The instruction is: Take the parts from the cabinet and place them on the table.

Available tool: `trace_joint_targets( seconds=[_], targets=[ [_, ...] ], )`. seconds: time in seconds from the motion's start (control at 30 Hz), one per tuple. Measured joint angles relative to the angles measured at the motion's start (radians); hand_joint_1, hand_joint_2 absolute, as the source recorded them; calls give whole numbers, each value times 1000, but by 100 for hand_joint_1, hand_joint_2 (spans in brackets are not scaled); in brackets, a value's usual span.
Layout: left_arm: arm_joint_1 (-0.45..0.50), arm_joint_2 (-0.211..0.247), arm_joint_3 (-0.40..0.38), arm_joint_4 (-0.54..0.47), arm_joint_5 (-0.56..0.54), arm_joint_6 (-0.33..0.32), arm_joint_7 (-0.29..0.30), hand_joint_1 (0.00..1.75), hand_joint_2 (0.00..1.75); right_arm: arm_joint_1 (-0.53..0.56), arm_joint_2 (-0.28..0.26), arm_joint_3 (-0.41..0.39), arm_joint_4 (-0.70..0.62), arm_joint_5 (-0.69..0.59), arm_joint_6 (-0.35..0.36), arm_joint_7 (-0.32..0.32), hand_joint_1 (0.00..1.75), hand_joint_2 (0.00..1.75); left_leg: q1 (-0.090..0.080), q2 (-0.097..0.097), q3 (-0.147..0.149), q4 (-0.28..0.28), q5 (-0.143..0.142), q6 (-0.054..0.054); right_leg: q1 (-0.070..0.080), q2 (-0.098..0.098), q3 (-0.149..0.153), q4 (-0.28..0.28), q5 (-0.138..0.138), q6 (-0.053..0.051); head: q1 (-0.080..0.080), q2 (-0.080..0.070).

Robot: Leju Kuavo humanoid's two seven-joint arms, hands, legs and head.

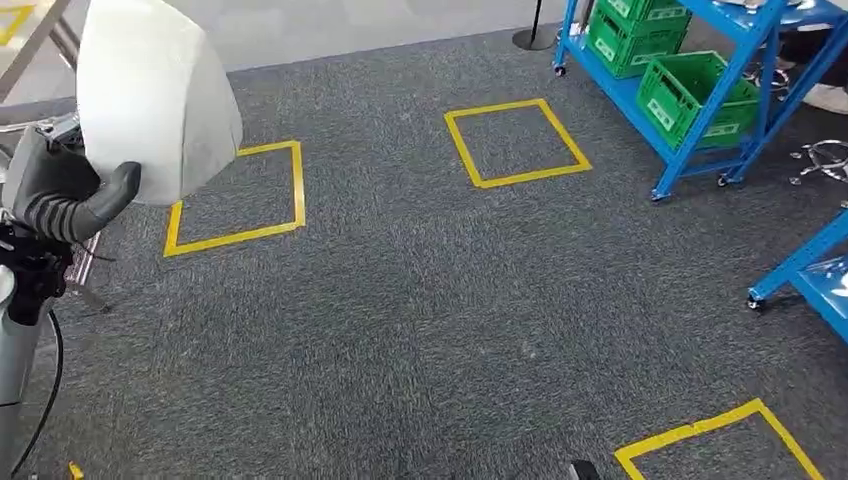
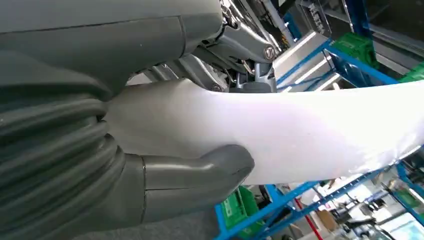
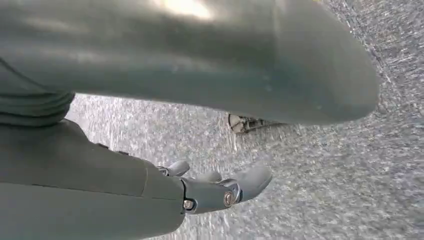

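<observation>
A large white curved shell part (image 1: 155,95) is held up at the far left of the head view, above the grey carpet. My left hand (image 1: 65,195) grips its lower edge, thumb pressed against the white surface. In the left wrist view the same white part (image 2: 300,135) stretches away from my left hand (image 2: 190,175), whose thumb lies on it. My right hand (image 3: 100,180) hangs over the carpet with its fingers (image 3: 220,192) apart from the thumb and nothing in it.
A blue wheeled rack (image 1: 700,130) with green crates (image 1: 690,90) stands at the back right. Another blue rack's corner (image 1: 810,270) juts in at the right edge. Yellow tape squares (image 1: 515,142) mark the carpet. A metal frame (image 1: 40,40) stands at the far left.
</observation>
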Motion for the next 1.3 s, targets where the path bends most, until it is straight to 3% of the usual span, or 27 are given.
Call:
trace_joint_targets(
  seconds=[0.07,0.1,0.13,0.17,0.23,0.27,0.3,0.43,0.5,0.57,0.6,0.63,0.67,0.73,0.77,0.8,0.9,0.93,0.97,1.0,1.03,1.1,1.13,1.17,1.23,1.27,1.3],
  targets=[
    [0,-2,-3,2,0,2,0,175,175,4,0,-1,0,3,0,0,0,0,2,27,-69,153,-71,-7,4,-25,0,0,-2,-3,0,0],
    [1,-2,-6,5,0,3,0,175,175,4,0,-1,0,3,0,0,0,0,3,31,-96,211,-90,-8,6,-38,-1,0,-3,-5,0,0],
    [2,-2,-7,8,0,5,0,175,175,4,0,-1,0,3,0,0,0,0,3,32,-100,221,-84,-9,7,-50,-1,0,-4,-5,0,0],
    [3,-2,-8,9,0,6,0,175,175,3,0,-1,0,4,0,0,0,0,3,35,-79,183,-56,-7,7,-63,-1,1,-5,-5,0,0],
    [2,-2,-8,10,0,6,0,175,175,2,0,-1,0,4,0,0,0,0,2,60,10,21,20,-2,7,-85,5,1,-9,-1,0,0],
    [0,-2,-8,10,0,6,0,175,175,1,0,-1,0,4,0,0,0,0,-4,125,60,-71,35,3,10,-95,10,1,-12,4,0,0],
    [-2,-3,-8,9,0,7,0,175,175,1,0,-1,0,4,0,0,0,0,-12,139,71,-80,31,13,17,-105,10,4,-18,11,1,0],
    [-7,-5,-9,9,0,9,0,175,175,-3,0,-1,0,4,0,6,0,0,-10,80,62,-87,43,36,16,-145,19,0,-22,32,3,0],
    [-20,-12,-10,9,-1,9,2,175,175,-4,1,-1,0,3,-2,6,0,0,-3,59,62,-92,48,47,6,-33,-12,68,-67,42,4,0],
    [-23,-25,-11,12,0,9,3,175,175,-1,1,-1,0,3,-2,7,0,0,-4,33,59,-92,49,53,5,-5,-89,226,-139,46,7,0],
    [-22,-28,-13,13,0,9,4,175,175,1,1,-1,0,3,-2,8,0,0,-4,17,58,-90,49,53,6,-4,-123,291,-157,46,7,0],
    [-22,-32,-15,15,0,9,6,175,175,1,1,-1,0,3,-3,8,0,0,-4,3,56,-87,49,52,6,-2,-139,315,-153,46,8,0],
    [-21,-34,-17,16,0,9,6,175,175,1,1,-1,0,3,-3,8,0,0,-3,-13,56,-84,49,52,5,0,-131,286,-122,44,9,0],
    [-22,-34,-18,16,0,10,7,175,175,0,1,-1,0,4,-2,6,0,0,-2,-41,56,-77,47,47,1,16,-56,121,-26,41,9,0],
    [-23,-37,-18,16,0,10,7,175,175,1,1,-1,0,4,-1,6,0,0,0,-51,54,-73,45,43,-4,53,-17,38,3,39,9,0],
    [-24,-39,-18,16,0,11,7,175,175,0,1,-1,0,5,0,6,0,0,-5,-61,48,-70,45,34,-4,89,-11,20,-16,43,9,0],
    [-23,-36,-19,16,0,12,9,175,175,-1,1,-1,0,5,0,6,0,0,4,-95,41,-81,56,12,7,50,-12,17,-9,27,10,0],
    [-23,-35,-21,16,0,12,10,175,175,-2,1,-1,0,5,0,6,0,0,3,-108,35,-84,59,3,0,36,-3,5,-2,17,9,0],
    [-21,-32,-20,16,0,12,9,175,175,-4,4,-1,0,5,0,6,0,0,3,-73,32,-73,53,3,-2,19,1,-3,5,8,8,0],
    [-25,-29,-21,16,0,12,10,175,175,-3,3,-2,0,5,0,6,0,0,-3,-17,16,-38,26,1,0,13,3,-8,6,2,0,0],
    [-26,-29,-22,16,1,12,9,175,175,-1,3,-2,0,5,0,6,0,0,-2,12,-13,26,-11,-4,2,1,3,-8,7,0,0,0],
    [-18,-30,-24,17,1,12,10,175,175,2,3,-3,0,5,0,6,0,0,1,31,-81,171,-70,-9,6,-24,3,-8,5,-3,0,0],
    [-13,-30,-24,18,1,12,10,175,175,1,3,-4,0,5,0,7,0,0,1,32,-102,211,-78,-10,7,-38,2,-7,4,-3,0,0],
    [-10,-30,-24,18,1,12,10,175,175,1,3,-4,0,5,0,7,0,0,1,33,-95,199,-62,-9,7,-50,2,-7,2,-3,0,0],
    [-10,-29,-24,18,1,12,11,175,175,0,3,-4,0,5,0,7,0,0,0,48,-22,61,14,-6,7,-75,5,-5,-2,-1,0,0],
    [-11,-29,-24,16,1,12,12,175,175,0,3,-4,0,5,0,7,0,0,-1,75,32,-34,50,-3,7,-87,9,-4,-6,2,0,0],
    [-11,-29,-24,14,1,12,12,175,175,0,3,-4,0,5,0,7,0,0,-13,114,54,-82,37,6,13,-96,12,-3,-10,8,0,0]
  ],
)
